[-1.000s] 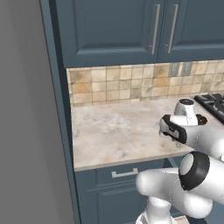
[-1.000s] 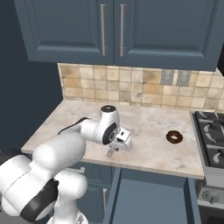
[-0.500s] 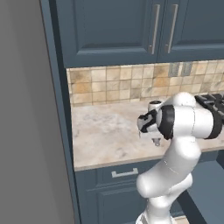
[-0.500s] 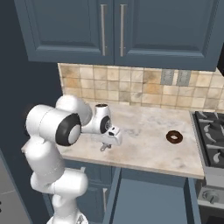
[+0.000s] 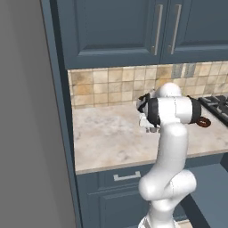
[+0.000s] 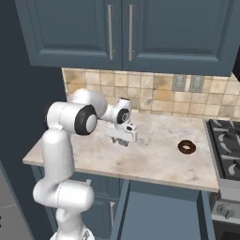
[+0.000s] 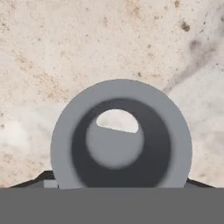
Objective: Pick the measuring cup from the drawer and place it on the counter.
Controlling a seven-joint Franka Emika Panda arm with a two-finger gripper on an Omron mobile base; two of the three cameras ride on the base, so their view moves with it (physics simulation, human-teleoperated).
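The measuring cup (image 7: 121, 135) looms close in the hand view as a grey round bowl with a dark inside, seen from above its mouth, right at my fingertips. My gripper (image 6: 122, 139) is shut on it, and its dark tips only peek out at the bowl's lower edges. The hand hangs low over the counter (image 6: 154, 161), mid-slab, a little in front of the tiled wall. From the left the gripper (image 5: 151, 129) points down at the beige marbled counter (image 5: 107, 138), with the cup (image 5: 154, 130) a small dark bit beneath it. Bare stone counter (image 7: 65, 43) lies under the cup.
A brown ring doughnut (image 6: 186, 147) lies on the counter to the right of the hand, also visible as the doughnut (image 5: 204, 122). Black stove grates (image 6: 227, 150) border the counter's right end. Blue wall cabinets hang overhead. A shut drawer front (image 5: 127, 177) sits under the counter edge.
The arm has risen upright and swung the hand, with the cup, leftward and slightly toward the tiled wall over the counter.
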